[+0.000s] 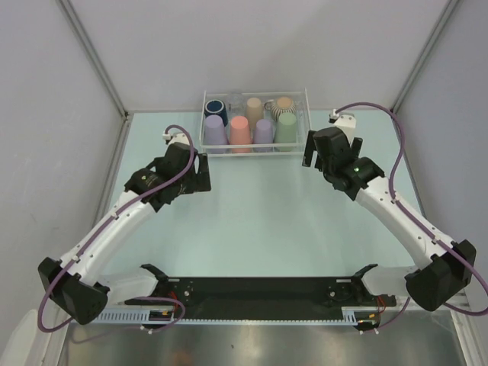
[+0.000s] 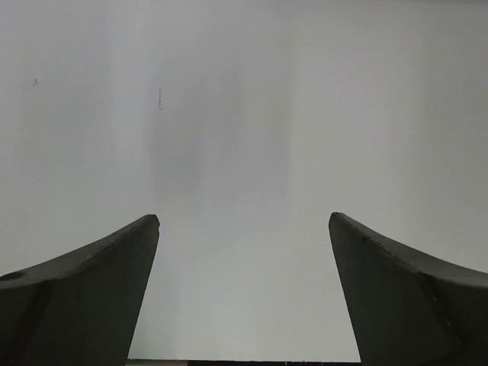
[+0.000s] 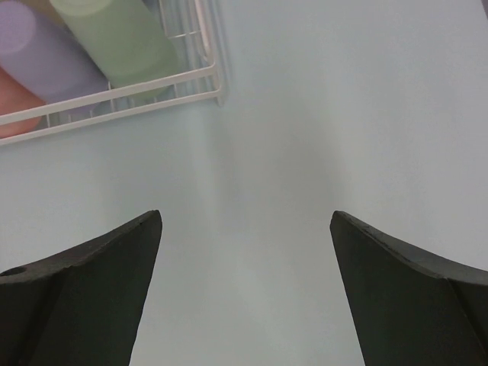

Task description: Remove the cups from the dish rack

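Filling the dish rack (image 1: 303, 122): eight cups (image 1: 240, 131)

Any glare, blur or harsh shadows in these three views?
Top external: even diffuse light, no glare, rack and cups sharp, only soft shadows on the table. Left wrist: blank pale table top, faint vertical shading, left gripper dark, near silhouette. Right wrist: rack corner slightly soft, right gripper likewise dark, table evenly lit.

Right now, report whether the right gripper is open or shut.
Open: the right gripper has its fingers wide apart, only table showing between them.
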You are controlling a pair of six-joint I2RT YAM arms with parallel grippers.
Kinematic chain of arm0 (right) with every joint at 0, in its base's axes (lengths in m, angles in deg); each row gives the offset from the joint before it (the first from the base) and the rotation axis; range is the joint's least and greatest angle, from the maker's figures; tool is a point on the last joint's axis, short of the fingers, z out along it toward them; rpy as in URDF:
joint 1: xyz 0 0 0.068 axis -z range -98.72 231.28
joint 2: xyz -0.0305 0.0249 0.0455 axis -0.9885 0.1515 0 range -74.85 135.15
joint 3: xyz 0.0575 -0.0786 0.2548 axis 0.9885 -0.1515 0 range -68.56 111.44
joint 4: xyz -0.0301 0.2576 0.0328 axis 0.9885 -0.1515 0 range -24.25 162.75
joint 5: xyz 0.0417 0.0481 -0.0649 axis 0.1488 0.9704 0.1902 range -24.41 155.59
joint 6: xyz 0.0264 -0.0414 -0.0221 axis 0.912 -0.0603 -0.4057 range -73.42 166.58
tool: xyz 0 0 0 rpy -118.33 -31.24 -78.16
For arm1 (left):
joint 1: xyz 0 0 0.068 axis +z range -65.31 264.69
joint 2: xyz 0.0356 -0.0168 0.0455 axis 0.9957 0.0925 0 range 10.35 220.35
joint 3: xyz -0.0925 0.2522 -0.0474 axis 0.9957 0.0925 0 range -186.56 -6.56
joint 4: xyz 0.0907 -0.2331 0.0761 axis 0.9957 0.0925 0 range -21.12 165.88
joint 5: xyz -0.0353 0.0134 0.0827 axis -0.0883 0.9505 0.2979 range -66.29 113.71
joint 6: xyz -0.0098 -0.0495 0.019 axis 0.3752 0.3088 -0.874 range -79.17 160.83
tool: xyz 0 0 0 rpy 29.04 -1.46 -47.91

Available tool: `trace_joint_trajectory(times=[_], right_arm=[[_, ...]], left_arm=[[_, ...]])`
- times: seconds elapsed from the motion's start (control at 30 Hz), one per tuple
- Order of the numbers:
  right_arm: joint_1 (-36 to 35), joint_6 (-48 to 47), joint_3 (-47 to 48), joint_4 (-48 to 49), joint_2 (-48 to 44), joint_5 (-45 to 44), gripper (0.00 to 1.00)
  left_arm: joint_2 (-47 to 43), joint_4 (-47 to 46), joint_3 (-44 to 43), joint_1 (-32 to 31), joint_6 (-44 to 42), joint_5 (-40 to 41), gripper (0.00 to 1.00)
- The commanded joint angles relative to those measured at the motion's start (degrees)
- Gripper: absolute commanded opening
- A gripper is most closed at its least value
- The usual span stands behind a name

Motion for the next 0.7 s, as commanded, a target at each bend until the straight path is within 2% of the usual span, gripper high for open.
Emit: trace_joint_trajectory(times=[0.0, 0.13, 0.33, 0.37, 0.4, 0.5, 0.6, 0.67], right_arm=[[0.5, 1.1, -0.2, 4.7, -2.3, -3.0, 1.0], [0.9, -5.2, 2.0, 6.7, -0.9, 3.1, 1.0], [1.7, -9.7, 9.8, 8.5, 5.6, -0.9, 1.0], [2.2, -10.3, 12.4, 9.2, 7.8, -0.1, 0.97], [2.7, -10.5, 13.8, 10.1, 8.9, 1.0, 0.89], [5.1, -9.0, 20.5, 9.8, 14.4, 4.9, 0.86], [7.3, -6.4, 29.5, 6.1, 21.1, 10.6, 0.9], [7.5, -5.8, 34.2, 3.8, 25.2, 11.2, 0.91]], left_arm=[[-0.3, -0.8, -2.0, 0.6, -0.3, 0.8, 1.0], [-1.3, -1.3, -2.3, 0.8, -0.2, 0.1, 1.0], [-2.1, -2.0, -2.7, 0.7, -1.4, 0.3, 1.0], [-2.0, -1.9, -2.7, 0.7, -1.3, 0.3, 1.0], [-2.0, -1.9, -2.6, 0.7, -1.2, 0.0, 1.0], [-2.3, -1.9, -1.9, 0.7, -0.9, -0.8, 1.0], [-2.8, -2.0, -1.1, 0.7, -1.2, -1.6, 1.0], [-3.0, -2.1, -0.5, 0.7, -1.2, -1.3, 1.0]])
